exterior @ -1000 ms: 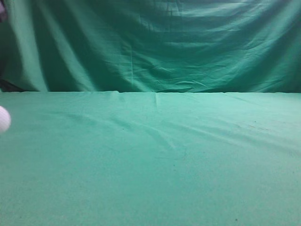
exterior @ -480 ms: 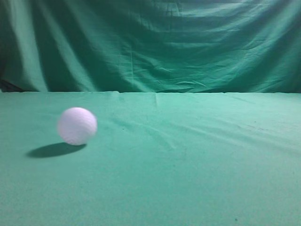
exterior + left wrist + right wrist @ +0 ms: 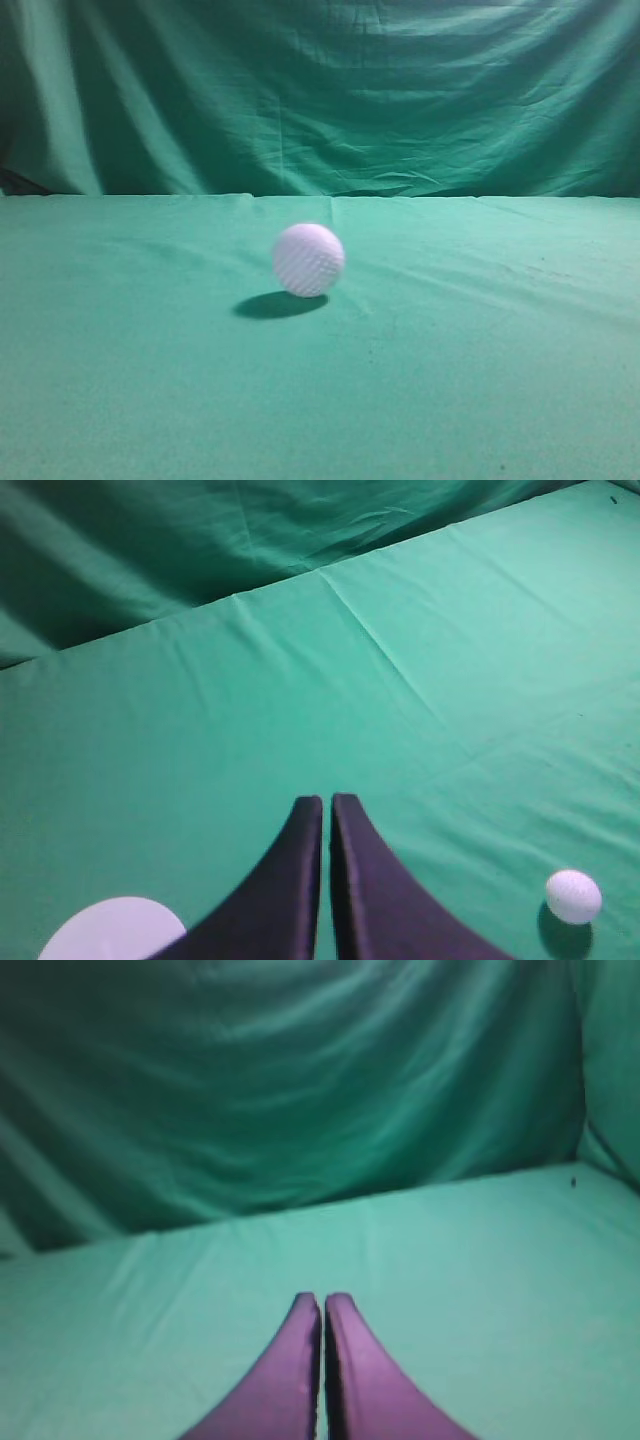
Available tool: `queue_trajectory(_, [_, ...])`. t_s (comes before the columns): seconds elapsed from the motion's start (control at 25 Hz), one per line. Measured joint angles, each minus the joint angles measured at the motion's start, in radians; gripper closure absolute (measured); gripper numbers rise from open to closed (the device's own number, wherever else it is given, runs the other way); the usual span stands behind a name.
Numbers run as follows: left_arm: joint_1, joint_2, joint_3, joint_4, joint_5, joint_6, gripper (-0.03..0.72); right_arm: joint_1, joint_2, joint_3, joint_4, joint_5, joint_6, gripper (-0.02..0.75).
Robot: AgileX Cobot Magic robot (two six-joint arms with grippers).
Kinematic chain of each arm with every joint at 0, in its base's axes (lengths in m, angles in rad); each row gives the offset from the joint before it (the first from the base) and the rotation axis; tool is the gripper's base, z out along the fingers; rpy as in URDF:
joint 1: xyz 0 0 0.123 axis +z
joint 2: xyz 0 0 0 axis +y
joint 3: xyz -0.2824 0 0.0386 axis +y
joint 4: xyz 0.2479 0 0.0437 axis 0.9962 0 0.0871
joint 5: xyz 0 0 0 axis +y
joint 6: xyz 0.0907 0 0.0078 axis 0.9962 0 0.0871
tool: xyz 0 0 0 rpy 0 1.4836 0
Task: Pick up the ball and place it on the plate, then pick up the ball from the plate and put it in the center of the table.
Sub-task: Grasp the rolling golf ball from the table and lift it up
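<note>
The white dimpled ball [image 3: 309, 260] is over the green table [image 3: 480, 380] near its middle, with a shadow to its left. It also shows in the left wrist view [image 3: 573, 896], to the lower right of my left gripper [image 3: 327, 800], which is shut and empty. A pale round plate [image 3: 112, 932] shows at the bottom left of that view, partly cut off. My right gripper [image 3: 323, 1299] is shut and empty above bare cloth; the ball is out of its view. Neither gripper shows in the exterior view.
A draped green cloth backdrop [image 3: 330, 90] hangs behind the table's far edge. The table cloth has slight wrinkles running across it.
The ball has moved from the far left edge of the exterior view rightward to near the table's middle. No gripper is near it.
</note>
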Motion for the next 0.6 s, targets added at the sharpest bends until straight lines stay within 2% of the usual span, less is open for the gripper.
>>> queue_trajectory(0.2, [0.0,-0.209,0.228,0.0,-0.089,0.002,0.688,0.0,0.0,0.0,0.013,-0.2,0.004,0.738])
queue_trajectory(0.28, [0.0,-0.281,0.294,0.0,-0.113,0.002,0.688,0.0,0.0,-0.015,0.014,-0.189,-0.002,0.738])
queue_trajectory(0.4, [0.0,-0.366,0.376,0.0,-0.139,0.003,0.688,0.0,0.01,-0.107,0.014,-0.077,-0.064,0.738])
queue_trajectory(0.6, [0.0,-0.424,0.455,0.0,-0.145,0.003,0.688,0.0,0.186,-0.296,0.014,0.262,-0.121,0.738])
